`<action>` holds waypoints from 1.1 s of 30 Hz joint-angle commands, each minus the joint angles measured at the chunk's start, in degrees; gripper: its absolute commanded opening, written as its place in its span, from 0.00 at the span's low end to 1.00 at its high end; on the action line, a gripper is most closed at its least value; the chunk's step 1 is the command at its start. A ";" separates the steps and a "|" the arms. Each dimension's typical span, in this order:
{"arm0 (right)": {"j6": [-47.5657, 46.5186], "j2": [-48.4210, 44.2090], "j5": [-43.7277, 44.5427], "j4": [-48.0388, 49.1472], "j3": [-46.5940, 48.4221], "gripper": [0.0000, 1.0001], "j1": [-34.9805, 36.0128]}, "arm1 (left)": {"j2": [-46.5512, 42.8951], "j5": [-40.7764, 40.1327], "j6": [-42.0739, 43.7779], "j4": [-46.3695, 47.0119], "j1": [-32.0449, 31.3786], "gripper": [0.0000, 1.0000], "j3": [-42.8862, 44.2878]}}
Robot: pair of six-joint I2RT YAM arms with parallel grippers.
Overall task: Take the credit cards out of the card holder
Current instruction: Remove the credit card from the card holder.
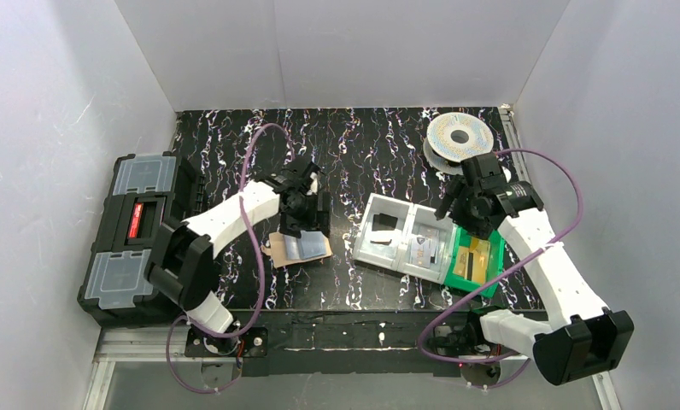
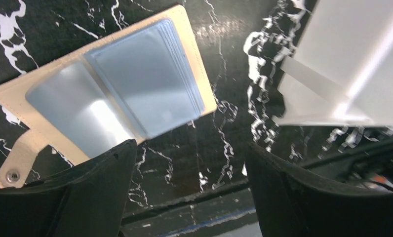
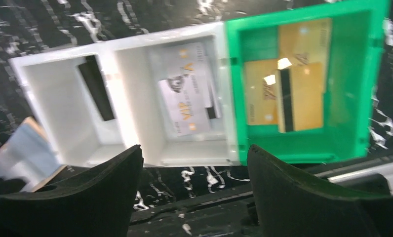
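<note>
- black marbled counter (image 1: 362, 145), white walls (image 1: 345, 51) around.
- tan leather-like folding card holder (image 2: 12, 101) lies open; pale blue shiny plastic sleeves (image 2: 145, 84) stacked inside.
- left gripper (image 2: 189, 150) spread, empty, near it: pinch one card's free edge, slide outward.
- right gripper (image 3: 194, 153) spread, empty; a gap of counter runs between holder and white compartment tray (image 3: 61, 84).

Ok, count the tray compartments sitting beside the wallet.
3, in one row: a white compartment at the left end, a second white compartment in the middle, and the green bin at the right end. None seems hidden.
</note>
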 commanded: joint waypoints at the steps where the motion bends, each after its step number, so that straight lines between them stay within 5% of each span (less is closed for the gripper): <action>1: -1.93 2.42 -9.11 7.21 2.34 0.83 0.25 | 4.61 -11.71 -1.79 -3.33 -4.40 0.73 3.24; 17: -1.50 8.72 -12.75 13.14 1.13 0.81 8.03 | 13.75 -19.84 -4.76 -3.34 -6.22 0.59 3.73; 27: -1.66 9.61 -12.69 13.29 0.70 0.81 8.97 | 15.21 -19.47 -5.02 -0.88 -5.72 0.34 0.08; 33: -1.08 10.71 -12.13 13.29 1.66 0.80 11.49 | 13.28 -15.40 -4.94 1.19 -4.12 0.06 -1.73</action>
